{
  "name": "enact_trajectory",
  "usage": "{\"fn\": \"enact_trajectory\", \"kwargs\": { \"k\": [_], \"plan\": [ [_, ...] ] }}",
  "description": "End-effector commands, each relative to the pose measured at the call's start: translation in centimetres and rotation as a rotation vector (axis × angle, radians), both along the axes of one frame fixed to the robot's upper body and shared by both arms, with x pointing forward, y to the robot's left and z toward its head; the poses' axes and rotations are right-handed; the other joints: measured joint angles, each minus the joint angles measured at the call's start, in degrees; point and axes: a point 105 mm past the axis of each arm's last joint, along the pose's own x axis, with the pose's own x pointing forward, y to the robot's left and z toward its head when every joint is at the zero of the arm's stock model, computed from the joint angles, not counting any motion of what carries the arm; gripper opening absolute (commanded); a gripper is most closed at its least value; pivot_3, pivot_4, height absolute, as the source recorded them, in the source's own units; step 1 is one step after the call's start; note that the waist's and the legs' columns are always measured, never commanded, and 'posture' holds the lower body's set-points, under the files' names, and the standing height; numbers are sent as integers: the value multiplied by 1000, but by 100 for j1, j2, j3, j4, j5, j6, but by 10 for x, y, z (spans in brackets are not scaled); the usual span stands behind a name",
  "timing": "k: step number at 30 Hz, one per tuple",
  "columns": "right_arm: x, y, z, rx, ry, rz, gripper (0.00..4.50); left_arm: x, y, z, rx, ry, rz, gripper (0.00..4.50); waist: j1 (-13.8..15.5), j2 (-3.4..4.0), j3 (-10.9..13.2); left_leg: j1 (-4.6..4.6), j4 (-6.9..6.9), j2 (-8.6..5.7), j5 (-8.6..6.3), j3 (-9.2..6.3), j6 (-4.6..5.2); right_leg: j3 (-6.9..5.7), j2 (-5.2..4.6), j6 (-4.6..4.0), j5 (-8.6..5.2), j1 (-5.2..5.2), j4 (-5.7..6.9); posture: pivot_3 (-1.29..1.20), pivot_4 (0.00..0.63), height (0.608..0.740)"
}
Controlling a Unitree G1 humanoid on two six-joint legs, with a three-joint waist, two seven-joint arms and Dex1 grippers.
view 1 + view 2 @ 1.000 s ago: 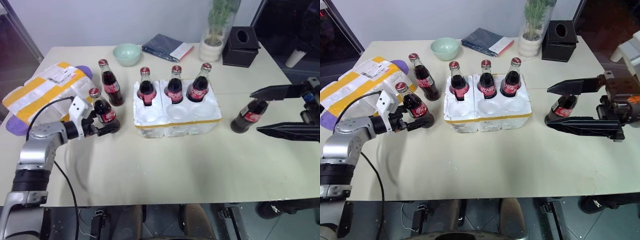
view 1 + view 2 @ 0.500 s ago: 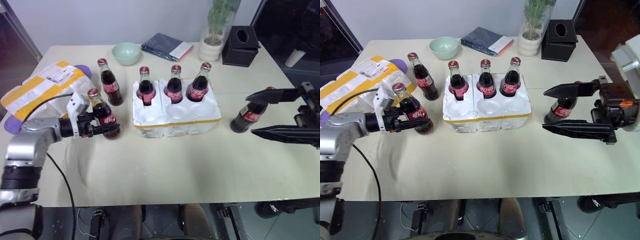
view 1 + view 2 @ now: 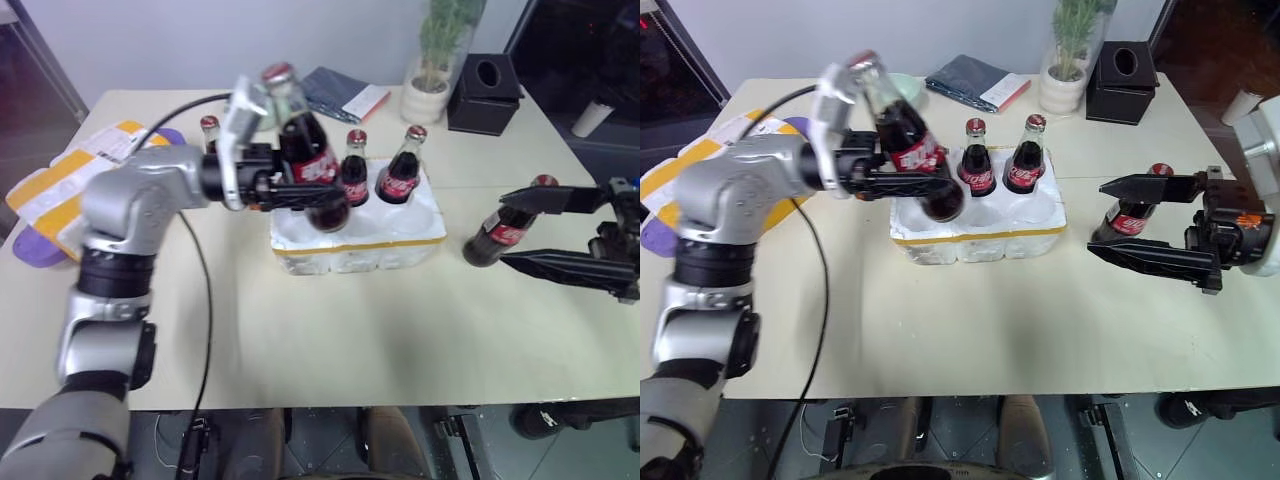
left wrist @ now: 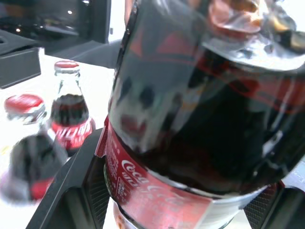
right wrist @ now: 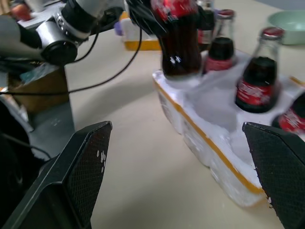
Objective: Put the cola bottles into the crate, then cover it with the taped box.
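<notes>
Left tool [image 3: 300,190] is closed on the body of a cola bottle [image 3: 305,150], held tilted in the air over the left end of the crate [image 3: 355,235]. Three further bottles [image 3: 352,172] stand in the crate's back wells, one bottle [image 3: 209,130] stands on the tabletop [image 3: 350,330] behind the left arm, and the taped box [image 3: 60,185] lies at the left edge. Right tool [image 3: 1140,220] is wide open, held in the air in front of an upright bottle [image 3: 1132,212] right of the crate, not gripping it.

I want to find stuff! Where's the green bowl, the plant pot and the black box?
green bowl [image 3: 902,80], right eye view, rim.
plant pot [image 3: 1061,90], right eye view, white side.
black box [image 3: 1124,70], right eye view, front face.
</notes>
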Motion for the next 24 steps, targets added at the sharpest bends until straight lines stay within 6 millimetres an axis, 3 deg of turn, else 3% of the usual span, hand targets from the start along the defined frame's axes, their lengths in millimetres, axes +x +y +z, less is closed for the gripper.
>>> {"fn": "enact_trajectory", "kwargs": {
  "k": [1,5,13,16,17,20,24],
  "plan": [
    [-7,2,9,-9,-66,-7,4500,10,-19,9,1,-133,17,2885,7,0,0,0,0,0,0,-1,0,0,1,0,0,-2,0,0,150,740],
    [-9,4,8,-6,-69,-21,4500,21,-37,-7,64,-183,22,2885,22,-1,1,-3,2,1,0,-1,0,0,2,0,0,-2,0,0,150,740],
    [-7,1,4,3,-74,-66,4500,27,-45,-33,175,-198,15,2885,40,-1,1,-5,6,0,0,-2,0,0,1,1,0,0,0,0,150,740],
    [-3,0,1,-15,-82,-82,4500,27,-53,-44,188,-163,14,4302,41,-1,1,-5,10,0,0,-2,0,0,1,2,0,2,0,0,150,740],
    [-2,0,0,-31,-90,-86,4500,28,-54,-48,194,-159,23,4469,41,-1,1,-5,11,0,0,-3,0,0,1,2,-1,4,0,0,150,740],
    [1,0,2,-61,-111,-80,4500,32,-53,-51,200,-146,59,4469,27,0,1,-4,14,0,0,-3,1,0,1,4,-1,6,0,0,150,740],
    [5,0,3,-67,-122,-75,4500,28,-39,-37,158,-126,74,4469,18,-1,1,-3,13,0,0,-4,1,0,1,6,-2,6,1,0,150,740]
  ]
}}
